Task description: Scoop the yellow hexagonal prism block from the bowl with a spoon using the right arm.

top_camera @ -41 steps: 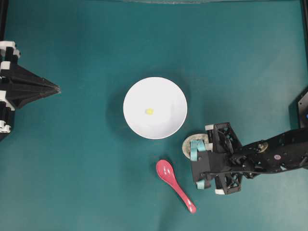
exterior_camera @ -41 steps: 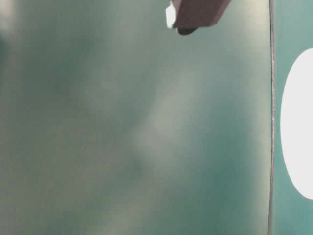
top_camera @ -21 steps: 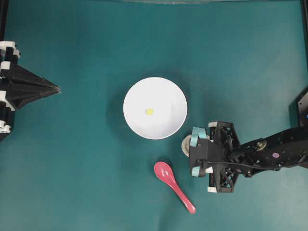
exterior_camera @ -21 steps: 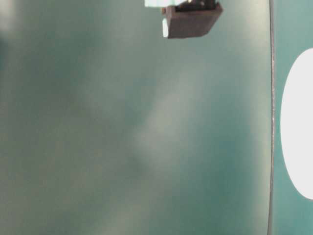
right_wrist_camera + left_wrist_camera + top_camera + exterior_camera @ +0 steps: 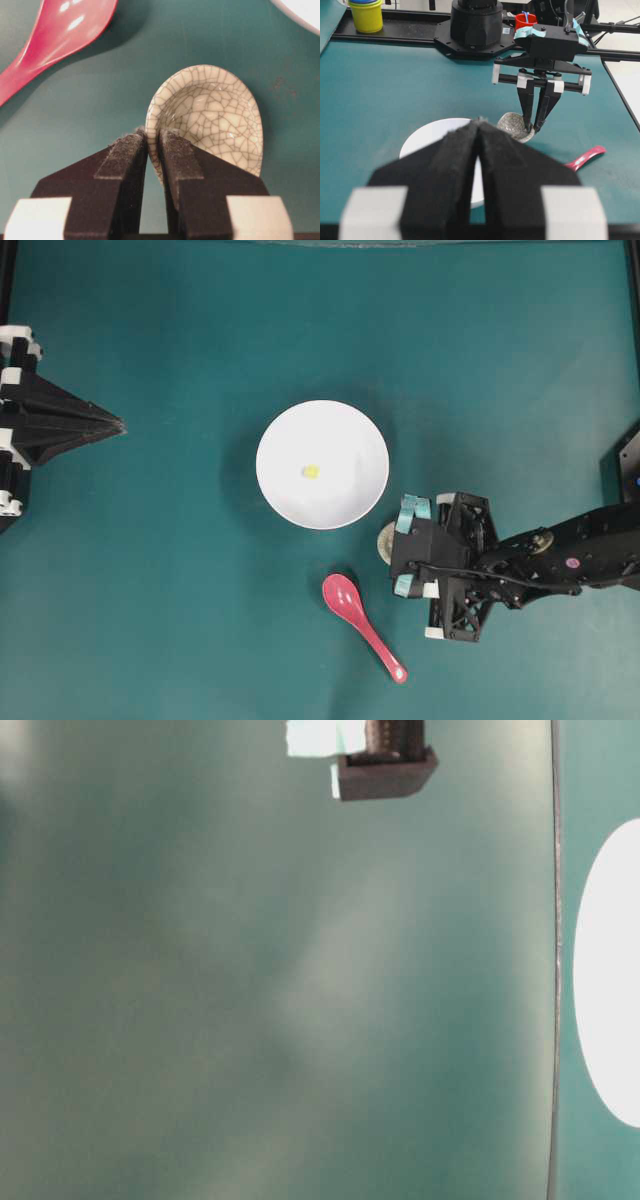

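The right gripper (image 5: 152,145) pinches the rim of a crackle-glazed spoon rest (image 5: 210,115) – beside the bowl (image 5: 322,464) holding the yellow block (image 5: 311,471); the spoon (image 5: 362,625) lies free nearby.

Both arms were matte black. Right arm (image 5: 560,562): open lattice frame at the wrist, teal tape strips on the housing, white blocks on the finger carriers, a small pink round sticker and a brass-coloured fitting on the forearm. Left gripper (image 5: 85,424): black wedge tapering to a point, white blocks at its base.
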